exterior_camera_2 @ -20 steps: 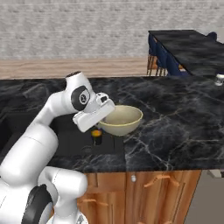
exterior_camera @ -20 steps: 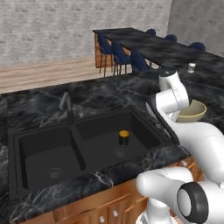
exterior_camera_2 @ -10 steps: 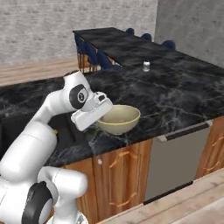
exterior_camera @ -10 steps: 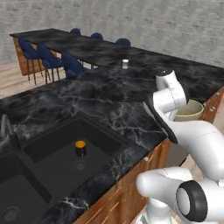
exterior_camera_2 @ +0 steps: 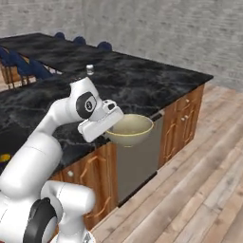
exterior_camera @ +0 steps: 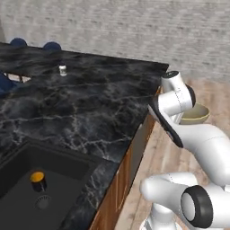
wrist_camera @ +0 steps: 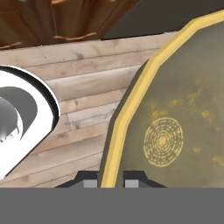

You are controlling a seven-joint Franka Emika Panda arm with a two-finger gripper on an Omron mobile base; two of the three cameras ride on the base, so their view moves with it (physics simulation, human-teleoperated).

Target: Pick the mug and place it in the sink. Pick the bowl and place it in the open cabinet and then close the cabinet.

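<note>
My gripper is shut on the rim of the pale olive-beige bowl and holds it in the air, off the counter's front edge and over the wooden floor. In the hand view the bowl spreads across the right side, and its cream rim runs down between the fingertips. From the left base the bowl peeks out behind my arm. The dark mug with its orange top stands in the black sink beside a drain. The upper wall cabinet is out of view.
A small shaker stands on the black marble counter. Blue stools line the far bar. Below the counter are wooden lower cabinets and a grey appliance front. Wooden floor stretches to the right.
Both base views have swung as the base moves, so sink and counter slide left. The bowl stays in the gripper and now hangs past the counter's edge over the floor.
</note>
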